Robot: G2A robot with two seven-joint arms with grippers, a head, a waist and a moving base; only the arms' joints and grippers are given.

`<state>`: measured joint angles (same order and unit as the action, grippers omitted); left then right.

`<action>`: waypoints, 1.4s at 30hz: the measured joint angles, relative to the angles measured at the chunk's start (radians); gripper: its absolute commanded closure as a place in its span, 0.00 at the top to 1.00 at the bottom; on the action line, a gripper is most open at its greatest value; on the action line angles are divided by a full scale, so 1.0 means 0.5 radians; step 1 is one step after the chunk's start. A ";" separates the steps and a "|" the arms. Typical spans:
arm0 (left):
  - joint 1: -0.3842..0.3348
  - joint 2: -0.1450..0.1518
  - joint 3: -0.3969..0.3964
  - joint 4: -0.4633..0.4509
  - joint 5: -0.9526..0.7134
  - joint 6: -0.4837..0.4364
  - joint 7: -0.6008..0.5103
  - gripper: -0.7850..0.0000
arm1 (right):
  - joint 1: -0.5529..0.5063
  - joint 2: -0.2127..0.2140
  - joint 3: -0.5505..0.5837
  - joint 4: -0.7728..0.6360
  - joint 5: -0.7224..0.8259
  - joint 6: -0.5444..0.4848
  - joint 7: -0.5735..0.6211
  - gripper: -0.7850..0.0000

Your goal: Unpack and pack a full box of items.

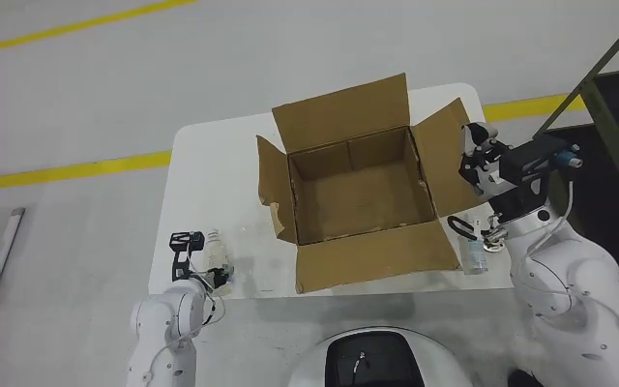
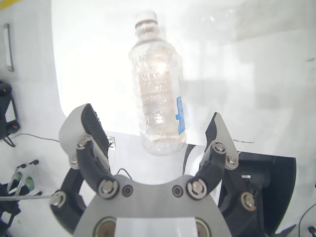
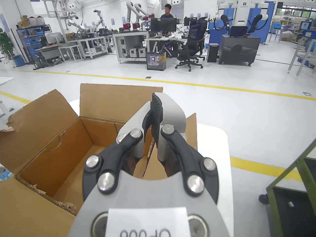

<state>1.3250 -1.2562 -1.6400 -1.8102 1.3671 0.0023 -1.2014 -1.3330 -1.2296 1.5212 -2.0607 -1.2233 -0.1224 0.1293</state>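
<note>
Your L gripper [image 2: 151, 113] has its fingers spread wide, gripping nothing. The clear water bottle [image 2: 158, 87] lies on its side at the near left corner of the white table [image 1: 208, 164]. Its base sits between the two pads without touching either (neither rubber face meets the plastic). The long axis runs straight out from the palm, with the white cap at the far end. So closing across the lower body looks like the next step, I'd judge. The L arm is much nearer to it.

The R gripper [image 3: 154, 109] has its fingers pressed together on nothing, above the right flap of the open cardboard box [image 1: 377, 253], which is mid-table w/ nothing visible inside.

A 2nd clear bottle [image 1: 474, 253] sits by the box's near right corner.

Label: a blue-and-white strip low on the bottle, print too small to read.
</note>
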 measured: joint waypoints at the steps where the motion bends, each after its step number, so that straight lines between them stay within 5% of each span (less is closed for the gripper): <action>1: -0.034 0.000 -0.003 0.037 -0.033 0.012 -0.049 1.00 | -0.003 0.001 -0.002 -0.004 -0.024 -0.008 0.000 0.00; 18: -0.443 0.005 0.104 0.521 -0.030 0.082 -0.160 1.00 | -0.019 0.004 0.006 -0.022 -0.099 -0.025 0.007 0.00; 25: -0.484 0.010 0.125 0.590 -0.027 0.087 -0.166 1.00 | -0.018 0.004 0.018 -0.020 -0.088 -0.014 0.017 0.00; 26: -0.484 0.011 0.129 0.593 -0.028 0.089 -0.164 0.96 | -0.017 0.004 0.018 -0.019 -0.088 -0.012 0.017 0.00; 29: -0.481 0.012 0.141 0.600 -0.029 0.090 -0.157 0.45 | -0.014 0.003 0.017 -0.015 -0.087 -0.009 0.020 0.00; 31: -0.479 0.013 0.148 0.600 -0.025 0.092 -0.156 0.29 | -0.009 0.003 0.019 -0.010 -0.084 -0.007 0.020 0.00; 32: -0.477 0.014 0.151 0.600 -0.024 0.093 -0.156 0.06 | -0.006 0.003 0.020 -0.007 -0.080 -0.005 0.020 0.00; 33: -0.474 0.014 0.157 0.599 -0.021 0.093 -0.155 0.00 | -0.004 0.002 0.023 -0.003 -0.073 -0.001 0.019 0.00; 39: -0.459 0.016 0.167 0.587 -0.043 0.106 -0.153 0.00 | 0.014 -0.005 0.050 0.003 0.058 0.062 0.037 0.07; 42: -0.449 0.019 0.163 0.565 -0.046 0.122 -0.149 0.00 | 0.034 -0.009 0.086 0.005 0.175 0.109 0.080 0.23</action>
<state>1.1007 -1.2470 -1.5582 -1.5278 1.3442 0.0631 -1.2757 -1.3162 -1.2339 1.5644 -2.0582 -1.1356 -0.0678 0.1694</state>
